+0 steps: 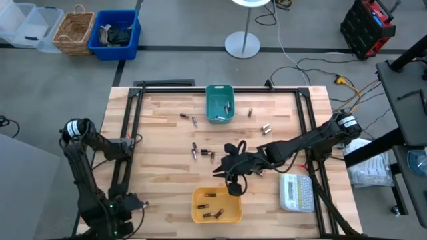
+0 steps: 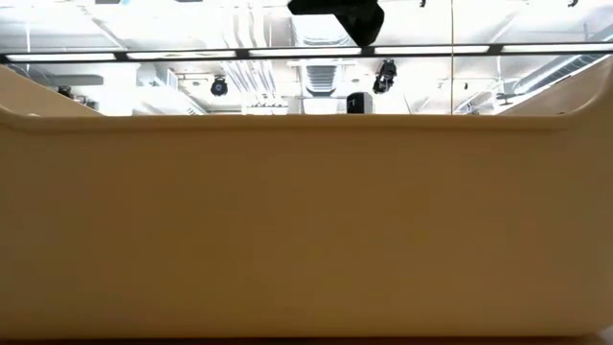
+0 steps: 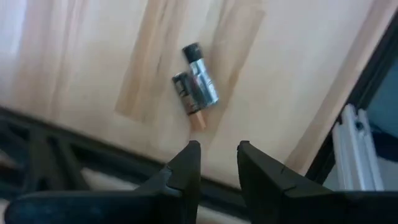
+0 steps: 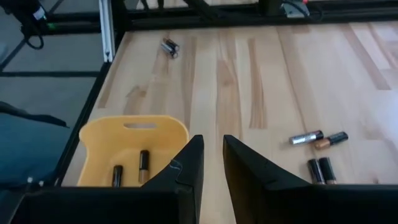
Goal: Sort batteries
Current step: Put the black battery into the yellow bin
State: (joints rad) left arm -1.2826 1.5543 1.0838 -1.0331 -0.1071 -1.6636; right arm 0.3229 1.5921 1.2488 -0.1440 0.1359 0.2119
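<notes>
**Desk:** Yellow bin (image 1: 217,205) at the near edge of the wooden table (image 1: 160,167) — what sits in it?

**Photographer:** Several batteries (image 1: 213,214) lie on its floor; the right wrist view shows 2 dark cells standing side by side in it. The right gripper (image 1: 233,189) hangs over the bin's far rim, its arm stretched in from the right side of the table.

**Desk:** And its jaws?

**Photographer:** A narrow gap shows between the 2 dark fingers (image 4: 186,168) in the right wrist view. Nothing is pinched between them.

**Desk:** Where are the rest of the cells?

**Photographer:** Scattered. A cluster (image 1: 202,153) lies mid-table, just left of the right gripper. More lie near the teal bin (image 1: 219,103) at the far edge, with at least 1 inside it. Another pair (image 3: 195,84) lies touching near the table's left edge, ahead of the left gripper (image 3: 219,163).

**Desk:** The left arm?

**Photographer:** Folded at the table's left side, gripper low over the wood near the black frame rail. Its jaws stand slightly apart, empty.

**Desk:** Anything else?

**Photographer:** A white label maker (image 1: 296,192) rests right of the yellow bin. The low view is almost filled by a tan wall.
</notes>
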